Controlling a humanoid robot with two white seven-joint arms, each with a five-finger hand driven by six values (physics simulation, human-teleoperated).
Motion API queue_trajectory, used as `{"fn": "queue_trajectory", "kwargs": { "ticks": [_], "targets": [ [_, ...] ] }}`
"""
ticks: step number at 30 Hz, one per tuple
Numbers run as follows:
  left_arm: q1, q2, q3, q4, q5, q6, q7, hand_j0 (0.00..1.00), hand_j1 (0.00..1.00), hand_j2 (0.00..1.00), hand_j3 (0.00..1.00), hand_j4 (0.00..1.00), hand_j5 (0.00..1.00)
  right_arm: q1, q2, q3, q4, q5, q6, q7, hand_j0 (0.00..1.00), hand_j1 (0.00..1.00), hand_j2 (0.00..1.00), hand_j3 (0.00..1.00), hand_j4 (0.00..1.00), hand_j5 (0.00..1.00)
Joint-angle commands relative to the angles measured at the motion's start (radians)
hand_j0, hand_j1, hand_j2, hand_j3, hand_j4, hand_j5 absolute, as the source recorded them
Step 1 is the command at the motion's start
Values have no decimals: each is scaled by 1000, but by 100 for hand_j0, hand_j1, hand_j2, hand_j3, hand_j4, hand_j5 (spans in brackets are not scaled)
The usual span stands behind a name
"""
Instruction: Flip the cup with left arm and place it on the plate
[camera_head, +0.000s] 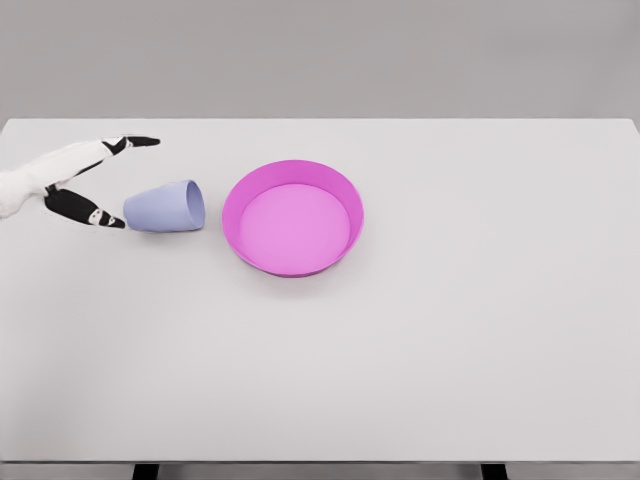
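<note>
A pale blue cup (166, 207) lies on its side on the white table (420, 340), its mouth facing right toward the plate. The pink plate (293, 217), round with a raised rim, sits just right of the cup with a small gap between them. My left hand (118, 182) comes in from the left edge and is open, its fingers spread. One finger (135, 143) reaches out above and behind the cup. Another (95, 214) lies low by the cup's closed base. The hand holds nothing.
</note>
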Motion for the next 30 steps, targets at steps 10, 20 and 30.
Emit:
{"fn": "queue_trajectory", "kwargs": {
  "ticks": [10, 20, 30],
  "targets": [
    [-15, -65, -80, 7, 2, 40, 1, 100, 100, 100, 100, 100, 100, 0, 0, 0, 0, 0, 0, 0, 100, 100, 100, 100, 100, 100],
    [-29, -107, -97, 29, -58, 185, 1, 100, 100, 100, 100, 100, 100, 0, 0, 0, 0, 0, 0, 0, 100, 100, 100, 100, 100, 100],
    [-46, -143, -99, 27, -57, 223, 1, 99, 99, 99, 99, 99, 99, 0, 0, -2, 0, 0, 0, 0, 100, 100, 100, 100, 100, 100]
  ]
}}
